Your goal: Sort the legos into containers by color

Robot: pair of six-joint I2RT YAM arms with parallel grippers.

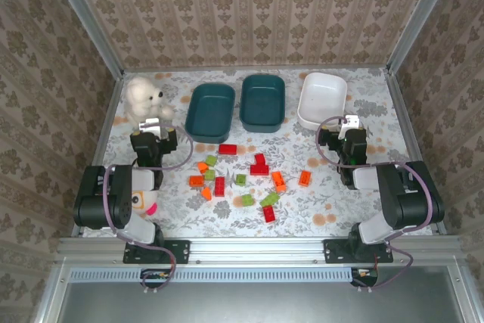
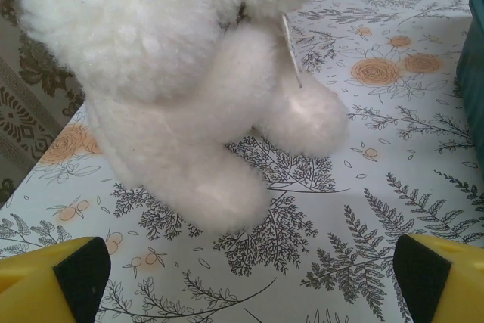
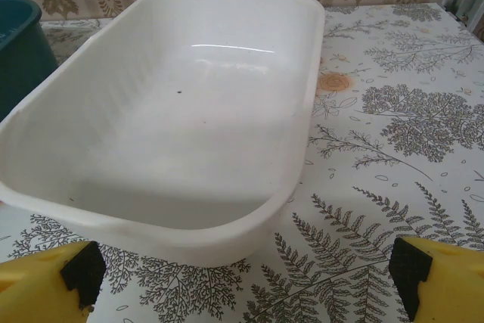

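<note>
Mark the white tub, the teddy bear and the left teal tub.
white tub [image 3: 197, 134], right wrist view, bare inner floor
teddy bear [image 2: 166, 73], left wrist view, body fur
left teal tub [image 1: 209, 111], top external view, bare floor

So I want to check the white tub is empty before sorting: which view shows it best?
The right wrist view: the white tub sits close up, its bare inside plain to see. The top external view shows it small, far right, also empty.
</note>
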